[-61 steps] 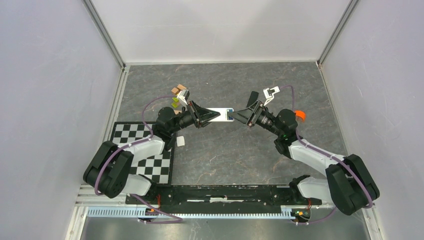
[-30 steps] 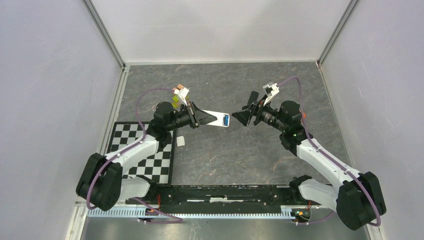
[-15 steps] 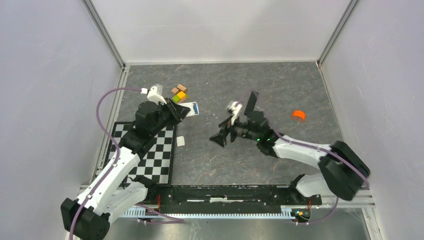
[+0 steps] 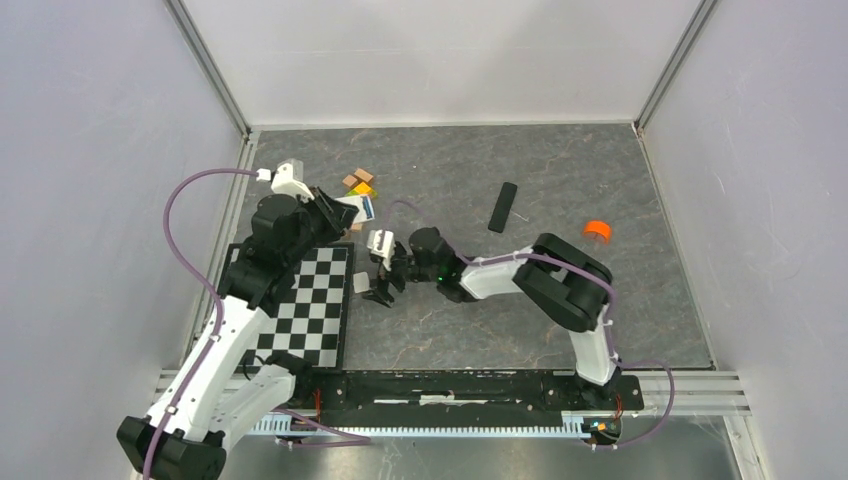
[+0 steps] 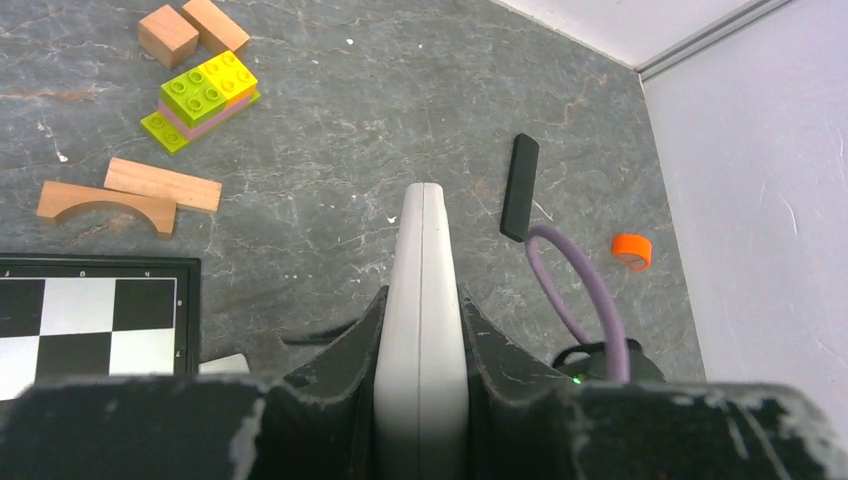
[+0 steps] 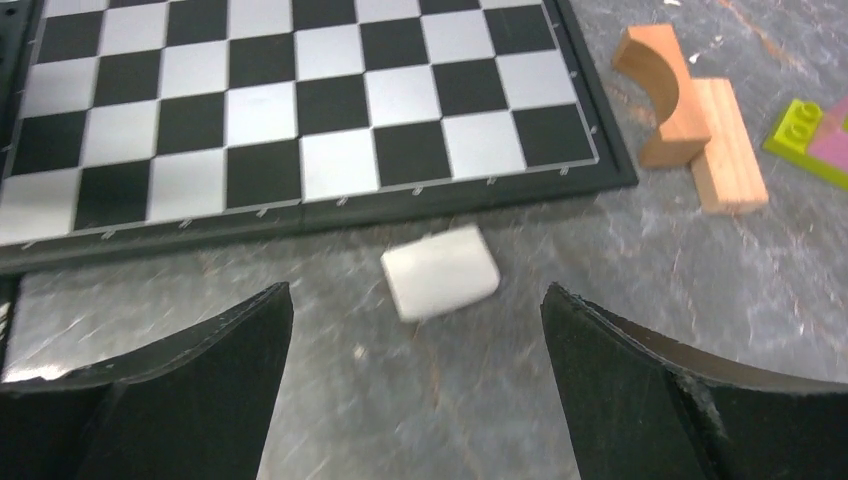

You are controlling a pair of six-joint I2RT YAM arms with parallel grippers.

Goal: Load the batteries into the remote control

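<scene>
My left gripper (image 4: 346,212) is shut on the white remote control (image 4: 356,208) and holds it above the table's left side. In the left wrist view the remote control (image 5: 422,250) stands edge-on between the two fingers of that gripper (image 5: 422,296). A bright blue battery (image 4: 368,207) shows at the remote's outer end. My right gripper (image 4: 381,286) hangs low beside the chessboard with its jaws wide and nothing between them. In its wrist view the right gripper (image 6: 416,290) is just short of a small white rounded tile (image 6: 441,271) that lies on the table.
A chessboard (image 4: 312,312) lies at the front left. Wooden blocks (image 5: 128,192) and a green-yellow brick stack (image 5: 203,97) sit behind it. A slim black bar (image 4: 503,206) and an orange cap (image 4: 597,230) lie to the right.
The right arm has swung left and down to the white tile by the chessboard, its jaws opening wider. The left arm has drawn the remote further left.
</scene>
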